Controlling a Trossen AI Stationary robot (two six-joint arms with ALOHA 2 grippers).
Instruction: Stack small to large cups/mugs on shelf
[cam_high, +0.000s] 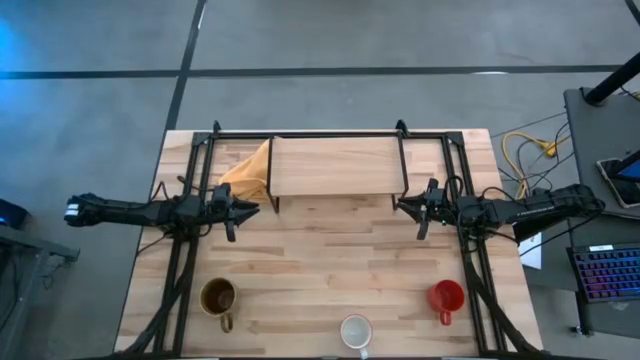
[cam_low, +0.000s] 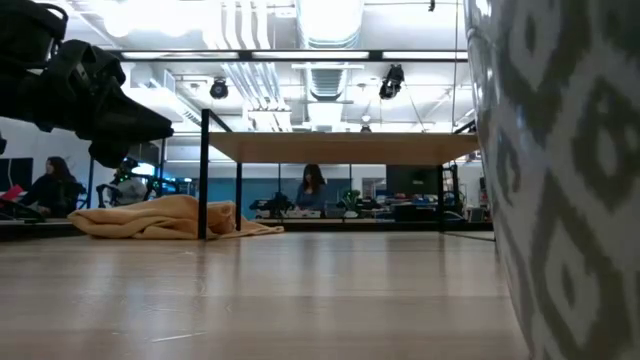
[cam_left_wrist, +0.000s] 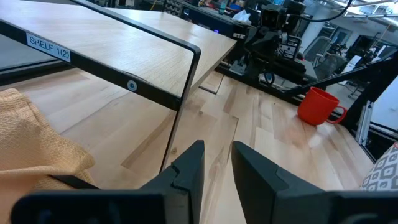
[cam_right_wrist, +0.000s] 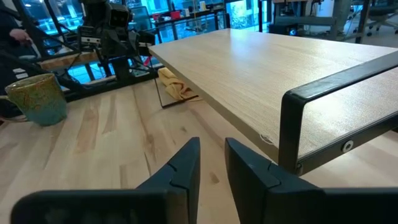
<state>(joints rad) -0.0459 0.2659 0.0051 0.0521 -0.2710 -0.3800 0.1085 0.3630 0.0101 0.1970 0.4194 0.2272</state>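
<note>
Left gripper (cam_high: 250, 208) hovers empty, fingers slightly parted, beside the bare shelf (cam_high: 335, 166). Olive mug (cam_high: 218, 297), white mug (cam_high: 356, 331) and red mug (cam_high: 446, 296) wait along the table's near edge. Right gripper (cam_high: 405, 206) likewise. A misjudged order could topple a stack of mugs.

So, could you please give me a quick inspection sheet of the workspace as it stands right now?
Surface: wooden table, bare between the arms.
Shelf: at the far edge, nothing on it.
Mugs: olive mug, white mug and red mug stand apart in a row along the near edge; none stacked.
Clutter: tan cloth at the shelf's left end, partly under it.
Grippers: left gripper and right gripper hover by the shelf's front corners, slightly open, holding nothing.
Cables: yellow cable on the floor right of the table.
Surroundings: keyboard on a side desk; people seated in the room behind.
</note>
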